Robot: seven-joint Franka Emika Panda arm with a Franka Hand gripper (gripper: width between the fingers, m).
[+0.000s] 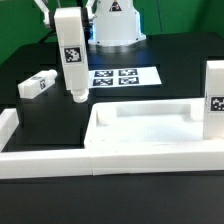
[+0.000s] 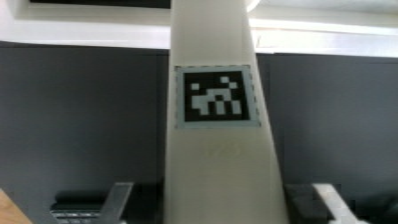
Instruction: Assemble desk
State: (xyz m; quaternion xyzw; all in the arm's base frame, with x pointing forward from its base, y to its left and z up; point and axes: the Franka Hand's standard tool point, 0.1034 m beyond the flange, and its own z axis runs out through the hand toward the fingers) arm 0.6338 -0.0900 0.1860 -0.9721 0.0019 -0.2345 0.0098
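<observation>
My gripper (image 1: 66, 9) is shut on a white block leg (image 1: 71, 60) near its upper end and holds it upright above the black table, at the exterior view's left. The leg's tag faces the camera. In the wrist view the leg (image 2: 217, 120) runs away from my gripper (image 2: 222, 208), with one finger on each side. The white tray-like desk top (image 1: 140, 109) lies in the foreground. A second tagged leg (image 1: 213, 98) stands upright at its right end. A third leg (image 1: 37, 84) lies flat on the table at the left.
The marker board (image 1: 125, 76) lies flat behind the desk top, in front of the arm's base (image 1: 112, 25). Long white border rails (image 1: 30, 160) run along the front and left of the table.
</observation>
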